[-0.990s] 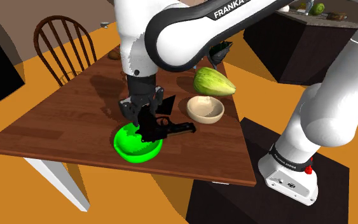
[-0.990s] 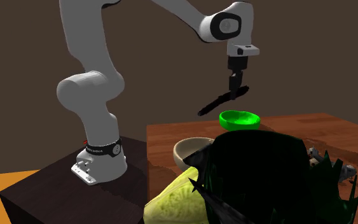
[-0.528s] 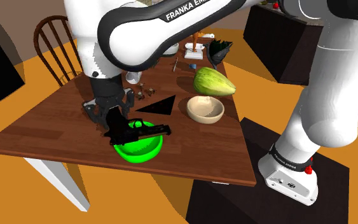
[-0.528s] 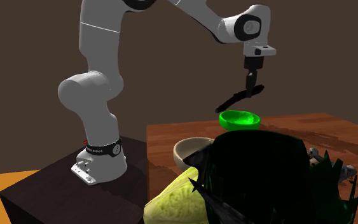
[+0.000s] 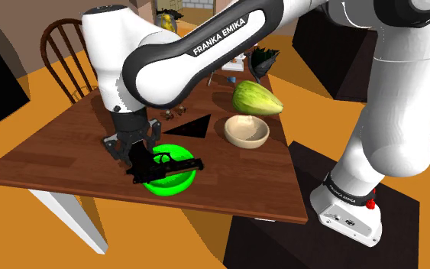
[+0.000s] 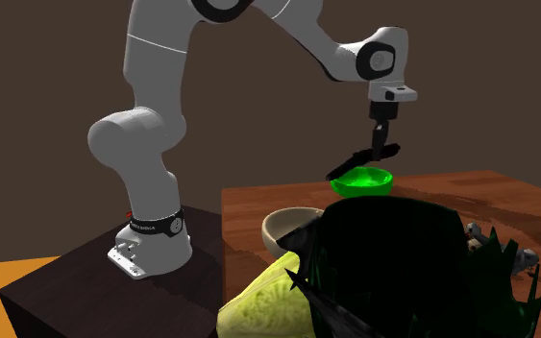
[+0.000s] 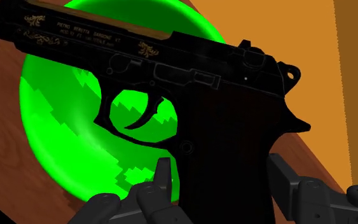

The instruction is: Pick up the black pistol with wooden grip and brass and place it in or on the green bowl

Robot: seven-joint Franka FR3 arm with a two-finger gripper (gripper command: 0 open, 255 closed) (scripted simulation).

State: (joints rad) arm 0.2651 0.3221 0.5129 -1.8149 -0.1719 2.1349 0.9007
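Note:
My gripper (image 5: 139, 157) is shut on the grip of a black pistol (image 5: 167, 163) with fine brass engraving on its slide. The pistol (image 7: 171, 95) lies tilted between the fingers (image 7: 163, 178), its lower barrel end reaching across the green bowl (image 7: 63, 140). In the shoulder view it hangs low over the green bowl (image 5: 176, 182), which stands near the brown table's (image 5: 68, 153) front edge. From the second exterior view the gripper (image 6: 381, 149) holds the pistol (image 6: 355, 161) just over the rim of the bowl (image 6: 364, 181).
A beige bowl (image 5: 247, 132) and a pale green cabbage-like vegetable (image 5: 256, 98) lie to the shoulder view's right of the green bowl. Small items sit at the table's far side. A wooden chair (image 5: 74, 55) stands behind the table. A dark leafy object (image 6: 403, 259) blocks the second exterior view's foreground.
The gripper has carried the pistol down and toward the shoulder view's left, until it hangs just above the green bowl's rim. The grip on the pistol has held.

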